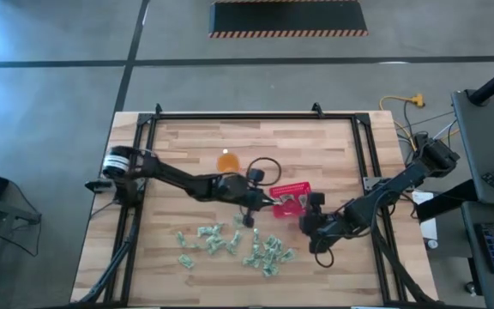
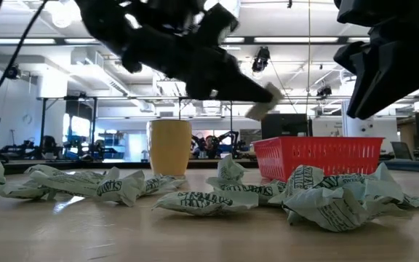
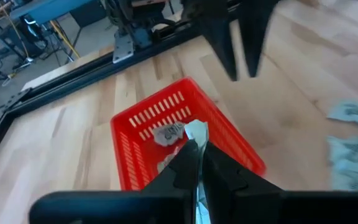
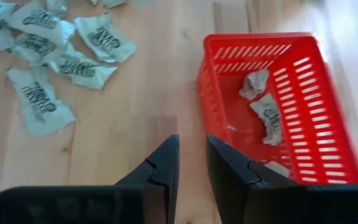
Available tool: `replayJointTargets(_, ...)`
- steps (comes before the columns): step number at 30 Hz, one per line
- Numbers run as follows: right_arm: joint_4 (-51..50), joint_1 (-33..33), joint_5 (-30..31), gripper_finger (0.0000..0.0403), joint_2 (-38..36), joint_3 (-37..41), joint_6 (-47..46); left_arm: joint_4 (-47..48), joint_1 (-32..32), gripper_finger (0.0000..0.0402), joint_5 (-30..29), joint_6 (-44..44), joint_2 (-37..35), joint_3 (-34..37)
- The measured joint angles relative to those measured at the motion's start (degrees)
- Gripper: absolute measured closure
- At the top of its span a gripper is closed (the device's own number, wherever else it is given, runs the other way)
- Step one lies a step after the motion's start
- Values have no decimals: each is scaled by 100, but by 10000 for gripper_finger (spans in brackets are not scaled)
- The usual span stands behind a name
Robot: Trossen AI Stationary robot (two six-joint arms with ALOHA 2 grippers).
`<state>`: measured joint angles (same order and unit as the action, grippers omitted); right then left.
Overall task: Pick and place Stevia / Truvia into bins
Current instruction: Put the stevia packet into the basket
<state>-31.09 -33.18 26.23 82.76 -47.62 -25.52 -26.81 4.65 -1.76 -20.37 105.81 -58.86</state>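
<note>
Packets (image 1: 230, 245) scattered on desk (image 1: 187, 146); left end effector (image 3: 196, 144) pinches one above red basket (image 3: 166, 134). Right end effector (image 4: 191, 163), slightly parted, empty, beside basket. Orange cup (image 1: 227, 160) behind.

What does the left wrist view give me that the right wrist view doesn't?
Only the left wrist view shows the left gripper pinching a packet above the red basket, with the right arm's fingers hanging beyond it. The right wrist view shows the loose packets still on the table beside the basket, and the right gripper, fingers slightly apart, holding nothing. Both show the basket with a few packets already inside it.
</note>
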Motion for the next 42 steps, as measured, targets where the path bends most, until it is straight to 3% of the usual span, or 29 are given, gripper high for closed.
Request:
replayJointTargets(6, -2, -24, -96, 334, -16, -2, 0, 90, -79, 402, 2, -228, 651, -745)
replayJointTargets(14, -7, -23, -93, 334, -20, -2, 2, 536, -209, 398, -13, -302, 759, -1013)
replayJointTargets(24, 264, -18, -80, 330, -20, 2, -22, 581, -206, 283, -22, -399, 714, -1000)
replayJointTargets(27, 933, -23, -188, 330, -17, 43, 12, 943, -176, 259, -25, -397, 493, -998)
replayJointTargets(33, 2241, -48, -1206, 330, 251, 210, 462, 2559, 5, 246, -18, -96, -340, -912)
replayJointTargets(42, 2613, -219, -1400, 330, 993, 204, 218, 3581, 612, 246, -309, 552, -1677, -157)
